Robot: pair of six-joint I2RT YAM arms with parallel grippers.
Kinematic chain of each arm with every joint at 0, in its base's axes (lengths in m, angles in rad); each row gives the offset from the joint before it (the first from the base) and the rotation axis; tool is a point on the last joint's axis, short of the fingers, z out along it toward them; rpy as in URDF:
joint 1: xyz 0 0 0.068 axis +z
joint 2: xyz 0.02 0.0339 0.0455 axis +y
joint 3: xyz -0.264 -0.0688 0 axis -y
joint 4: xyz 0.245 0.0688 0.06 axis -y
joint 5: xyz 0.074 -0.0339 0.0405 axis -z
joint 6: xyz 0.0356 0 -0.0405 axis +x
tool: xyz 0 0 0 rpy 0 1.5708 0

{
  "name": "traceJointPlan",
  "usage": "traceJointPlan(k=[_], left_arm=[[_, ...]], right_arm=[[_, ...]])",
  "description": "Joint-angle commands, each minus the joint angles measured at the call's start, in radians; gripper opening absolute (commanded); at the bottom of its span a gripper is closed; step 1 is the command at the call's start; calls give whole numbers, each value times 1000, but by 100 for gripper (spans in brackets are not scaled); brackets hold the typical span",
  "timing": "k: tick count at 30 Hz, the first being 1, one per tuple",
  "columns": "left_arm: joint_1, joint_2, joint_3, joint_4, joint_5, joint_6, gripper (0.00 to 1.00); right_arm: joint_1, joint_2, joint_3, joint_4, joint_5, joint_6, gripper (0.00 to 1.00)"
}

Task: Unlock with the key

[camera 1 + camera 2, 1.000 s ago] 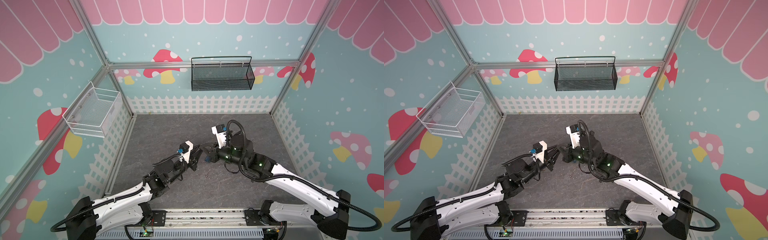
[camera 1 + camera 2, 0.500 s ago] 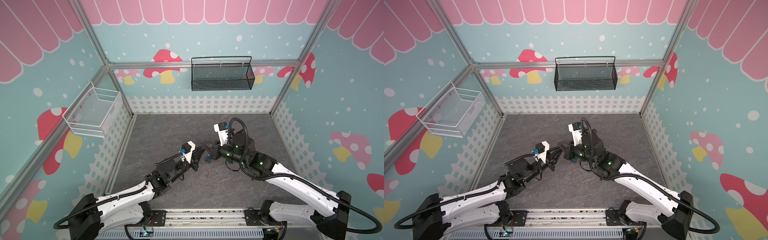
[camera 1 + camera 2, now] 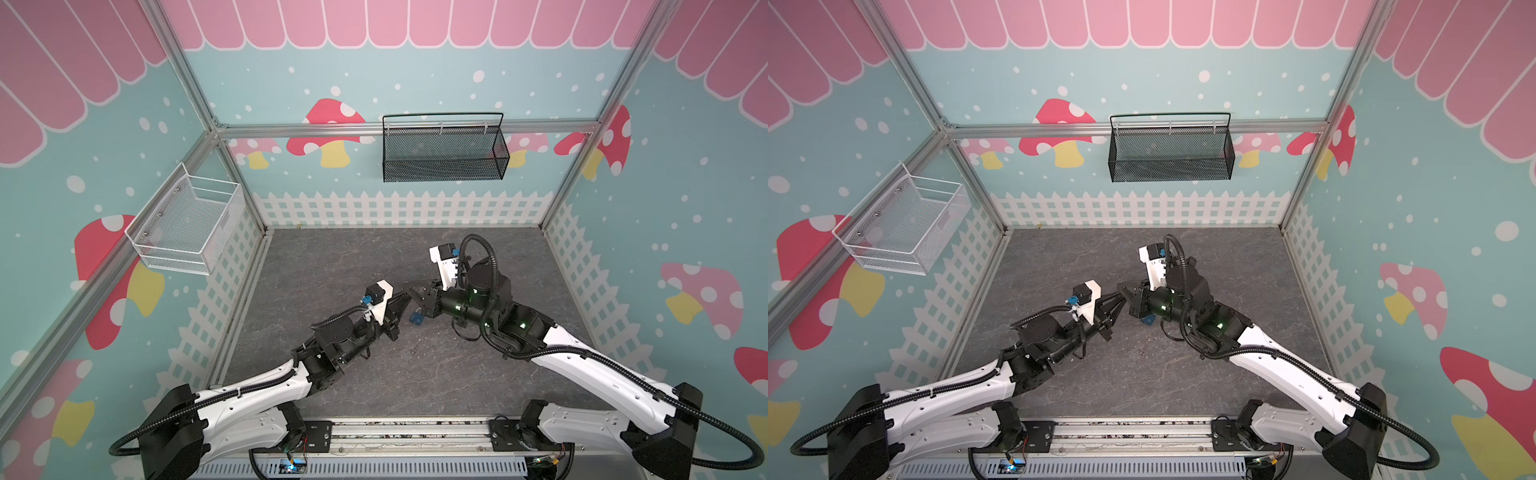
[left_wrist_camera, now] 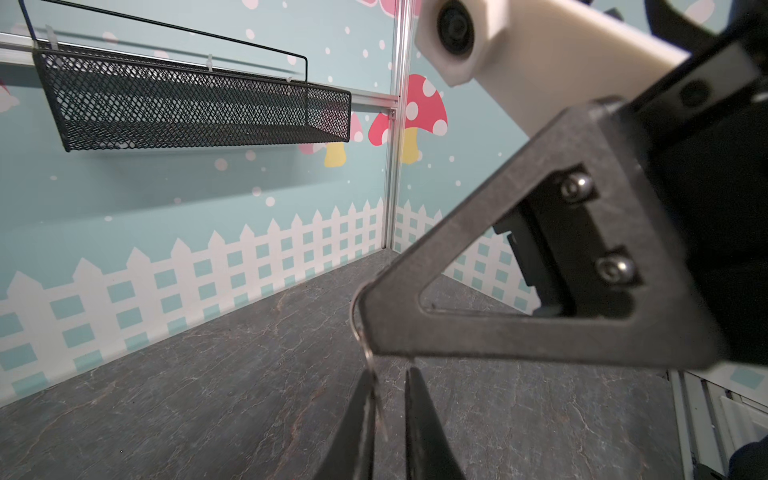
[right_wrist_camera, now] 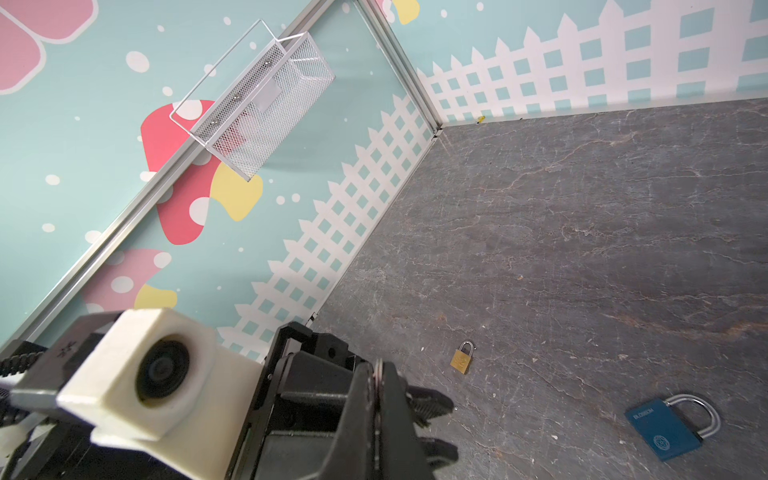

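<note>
My right gripper (image 5: 377,368) is shut on a thin metal key ring (image 4: 356,316), held above the grey floor near the middle in both top views. A key (image 4: 376,399) hangs from the ring, edge-on. It sits between the fingers of my left gripper (image 4: 388,374) and lies against one of them. The left jaws stand a narrow gap apart. The two grippers meet tip to tip (image 3: 407,294). A blue padlock (image 5: 665,428) lies flat on the floor just below the right gripper (image 3: 1123,289). A small brass padlock (image 5: 462,358) lies nearby.
A black mesh basket (image 3: 442,151) hangs on the back wall. A white wire basket (image 3: 187,226) hangs on the left wall. Picket-fence walls close in the grey floor (image 3: 353,257) on three sides.
My left gripper has stayed at the right gripper's tips and its jaws have narrowed around the hanging key. The right gripper has shifted slightly back, still shut on the ring.
</note>
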Motion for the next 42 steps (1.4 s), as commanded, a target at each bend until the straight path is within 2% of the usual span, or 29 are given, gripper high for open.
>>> traceJointPlan(k=[1, 11, 16, 27, 33, 36, 42], left_arm=[[-4, 15, 40, 16, -13, 25, 12], [-5, 31, 34, 35, -11, 39, 0], [-4, -1, 34, -36, 26, 46, 0], [13, -104, 59, -291, 109, 50, 0], [52, -124, 155, -539, 217, 55, 0], [76, -136, 170, -576, 302, 43, 0], [90, -143, 202, -641, 427, 56, 0]], right_arm=[[-9, -8, -12, 32, -16, 19, 0], [-38, -17, -20, 36, -37, 19, 0], [-59, -27, -29, 35, -57, 16, 0], [-123, -95, -63, 35, -142, -47, 46], [-142, -148, -80, 51, -257, -230, 54], [-144, -157, -110, 65, -362, -335, 55], [-144, -160, -176, 109, -504, -444, 56]])
